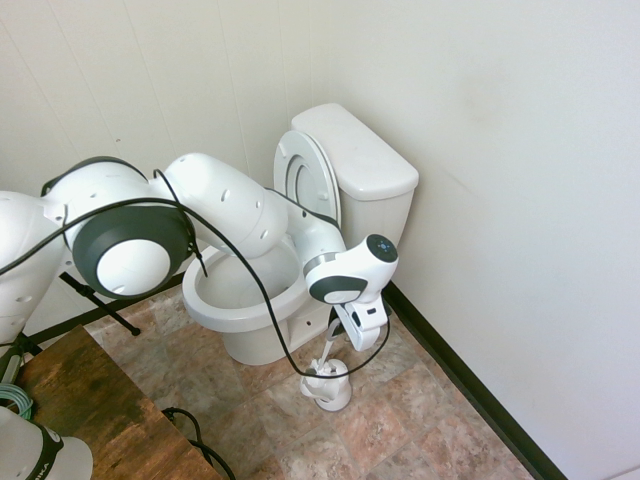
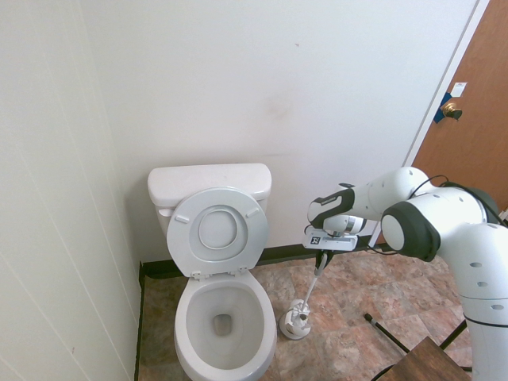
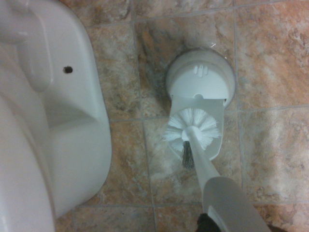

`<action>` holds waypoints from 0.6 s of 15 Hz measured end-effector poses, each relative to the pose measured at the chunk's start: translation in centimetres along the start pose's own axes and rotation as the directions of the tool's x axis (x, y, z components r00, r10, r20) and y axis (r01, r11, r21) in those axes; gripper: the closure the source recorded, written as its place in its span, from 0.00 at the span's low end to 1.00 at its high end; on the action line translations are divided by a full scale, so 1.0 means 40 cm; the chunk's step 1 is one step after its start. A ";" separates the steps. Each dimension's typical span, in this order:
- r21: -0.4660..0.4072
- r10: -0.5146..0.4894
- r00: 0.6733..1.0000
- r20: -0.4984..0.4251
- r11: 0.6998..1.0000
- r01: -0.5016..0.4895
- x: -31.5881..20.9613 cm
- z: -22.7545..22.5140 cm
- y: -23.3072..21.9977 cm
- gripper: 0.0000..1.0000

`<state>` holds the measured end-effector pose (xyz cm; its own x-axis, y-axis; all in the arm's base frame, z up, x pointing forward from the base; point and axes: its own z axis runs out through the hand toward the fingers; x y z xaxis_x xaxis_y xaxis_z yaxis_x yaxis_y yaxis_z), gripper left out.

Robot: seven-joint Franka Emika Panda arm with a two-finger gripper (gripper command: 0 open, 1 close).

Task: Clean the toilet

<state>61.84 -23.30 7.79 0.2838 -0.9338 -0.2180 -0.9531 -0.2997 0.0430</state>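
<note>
In the second exterior view we begin at the left with the toilet (image 2: 218, 317), standing against the white wall with its tank (image 2: 208, 184) at the back, its lid and ring seat (image 2: 218, 232) tipped up against the tank, and the oval bowl open toward us. Beside the fingers, on the toilet's side, the bowl's outer wall stands near but apart from them.

Moving right, we come to the small white brush holder (image 2: 296, 323) on the tiled floor (image 2: 357, 317), just beside the base of the toilet. It sits below the fingers. A toilet brush (image 2: 311, 290) rises from it at a slant, its handle running up into the gripper (image 2: 323, 255).

We see the fingers clenched on the top of that handle, pointing steeply down. In the wrist view the white bristle head (image 3: 192, 131) is at the mouth of the holder (image 3: 200, 79), lying over its lower scoop; whether it touches we cannot tell. The toilet's base (image 3: 72, 121) fills the side of that picture.

Further right still, behind the fingers, the white arm (image 2: 432, 226) reaches in, and a brown door (image 2: 476, 119) stands in the far corner.
</note>
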 end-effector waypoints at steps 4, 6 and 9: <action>-0.009 0.033 0.999 0.000 0.999 -0.033 0.064 0.079 -0.029 1.00; -0.024 0.041 0.999 0.012 0.999 -0.040 0.073 0.127 -0.050 1.00; -0.036 0.045 0.999 0.010 0.998 -0.045 0.076 0.167 -0.083 1.00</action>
<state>65.15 -23.85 0.48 0.2391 -0.9444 -0.2256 -0.9605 -0.2641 0.0875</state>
